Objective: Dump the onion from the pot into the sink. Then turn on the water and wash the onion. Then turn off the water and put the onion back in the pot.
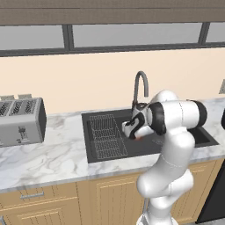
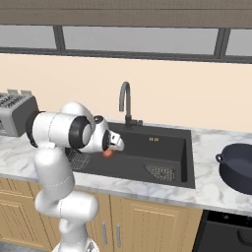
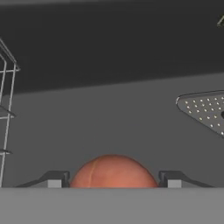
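Observation:
The onion (image 3: pixel 113 171), a small orange-red ball, sits between my fingertips, which press it from both sides. My gripper (image 3: pixel 113 180) is shut on it and hangs over the left part of the dark grey sink (image 2: pixel 167 145), above the basin floor. From the sides, the onion (image 2: pixel 108 153) (image 1: pixel 139 138) peeks out just under the gripper (image 2: pixel 116 146) (image 1: pixel 131 132). The dark pot (image 2: pixel 239 168) stands on the counter to the right of the sink. No water is in view at the faucet (image 2: pixel 125 101).
A wire rack (image 1: pixel 105 137) lies in the sink's left half, close beside my hand. The perforated drain cover (image 2: pixel 160 172) lies toward the sink's front right. A toaster (image 1: pixel 20 121) stands on the marble counter at the left.

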